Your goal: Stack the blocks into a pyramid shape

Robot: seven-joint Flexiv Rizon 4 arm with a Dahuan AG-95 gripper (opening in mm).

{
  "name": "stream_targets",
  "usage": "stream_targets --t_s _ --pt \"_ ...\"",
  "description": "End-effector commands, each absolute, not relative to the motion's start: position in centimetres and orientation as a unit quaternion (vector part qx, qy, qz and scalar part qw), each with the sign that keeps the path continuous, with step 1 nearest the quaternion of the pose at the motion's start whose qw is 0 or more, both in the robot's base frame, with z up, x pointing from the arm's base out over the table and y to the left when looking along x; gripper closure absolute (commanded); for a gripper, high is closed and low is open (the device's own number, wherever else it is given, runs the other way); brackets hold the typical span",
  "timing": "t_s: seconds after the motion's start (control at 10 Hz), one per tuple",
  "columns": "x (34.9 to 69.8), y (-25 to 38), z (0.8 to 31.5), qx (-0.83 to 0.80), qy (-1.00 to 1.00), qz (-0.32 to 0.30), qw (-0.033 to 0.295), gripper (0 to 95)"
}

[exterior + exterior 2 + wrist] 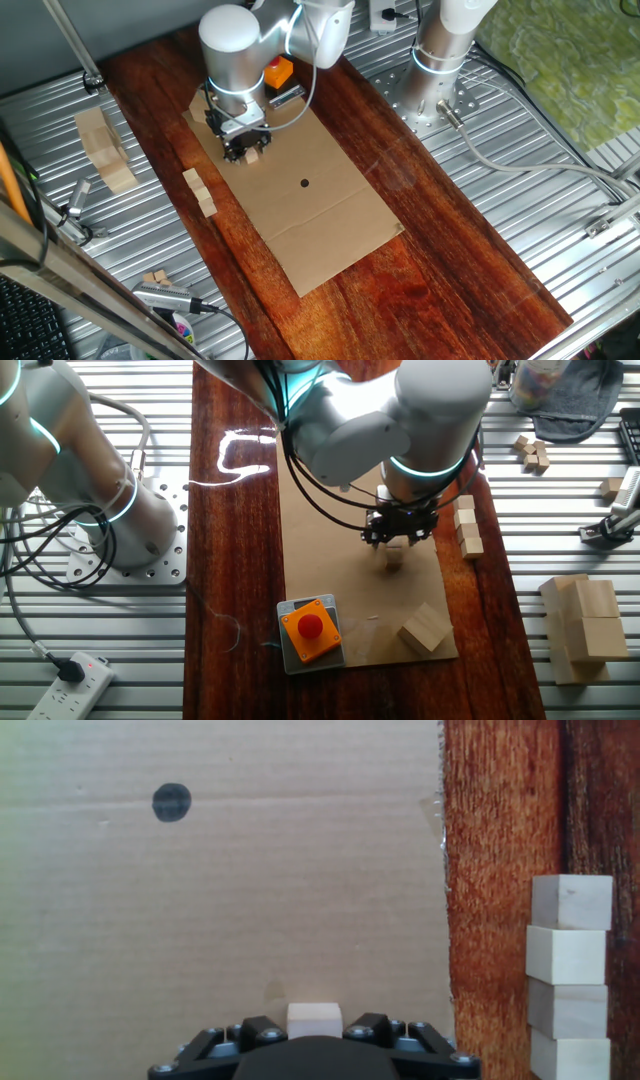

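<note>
One small pale wooden block [314, 1018] sits between my gripper's [314, 1032] black fingers, which touch it on both sides. My gripper [246, 148] hovers low over the far part of the cardboard sheet [320, 215], and the block [393, 554] pokes out under the fingers. Several more blocks [568, 970] lie in a row on the dark wood beside the cardboard's edge; this row of blocks [200, 191] is a short way from my gripper [397, 538].
A larger faceted wood chunk [425, 628] and an orange box with a red button [310, 628] rest on the cardboard. A black dot [172, 802] marks the sheet. Big wooden slabs [105, 150] and loose small cubes [533, 452] lie on the metal table.
</note>
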State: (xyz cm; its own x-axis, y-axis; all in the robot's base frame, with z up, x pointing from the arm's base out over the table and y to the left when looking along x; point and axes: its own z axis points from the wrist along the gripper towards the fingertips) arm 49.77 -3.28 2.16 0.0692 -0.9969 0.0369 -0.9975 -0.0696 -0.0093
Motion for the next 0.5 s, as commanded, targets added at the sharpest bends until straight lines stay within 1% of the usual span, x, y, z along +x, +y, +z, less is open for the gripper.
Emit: stream_targets --t_s 0.1,0.5 --pt "49.7 -3.3 2.5 0.731 -0.682 0.014 0.011 38.0" --pt "50.0 -2.9 4.4 0.726 -0.686 0.023 0.026 38.0"
